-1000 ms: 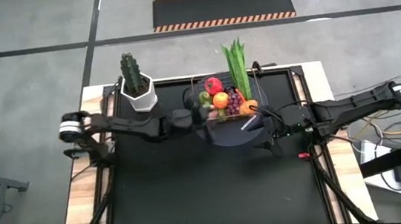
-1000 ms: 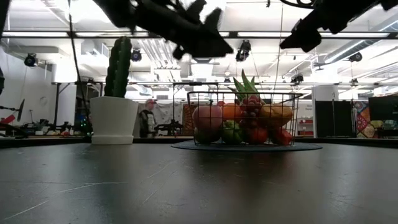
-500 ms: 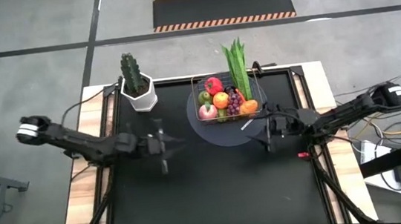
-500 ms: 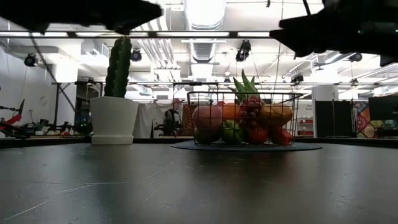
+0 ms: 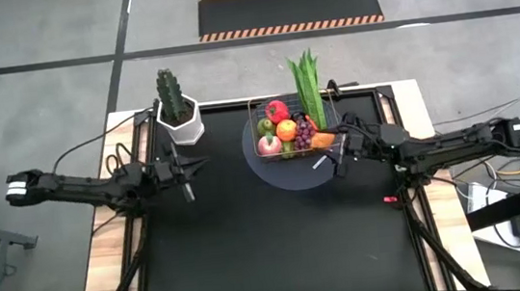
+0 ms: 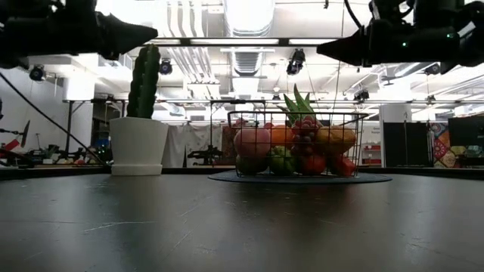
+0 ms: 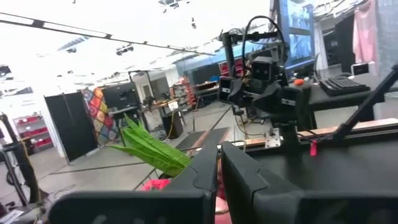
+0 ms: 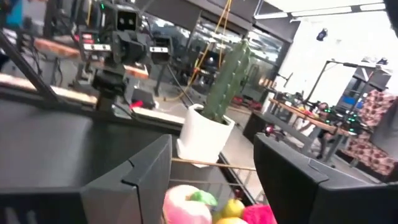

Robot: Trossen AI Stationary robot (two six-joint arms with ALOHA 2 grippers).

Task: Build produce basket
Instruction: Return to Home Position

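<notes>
Since the basket sits filled with the produce just ahead of the right tool, whose fingers are spread and empty, packing is judged complete and only the retreat home is outstanding. Draw the right tool straight back, clear of the wire rim. The left tool, clenched on nothing, hangs well apart from the basket, near the cactus pot; avoid it.

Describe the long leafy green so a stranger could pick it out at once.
On the black table, right of the potted cactus in the high view, a round grey disc carries the wire basket. The leafy green lies in the basket's right side, its tips reaching past the far rim. It alone is long and pointed; the other produce is small and rounded.
</notes>
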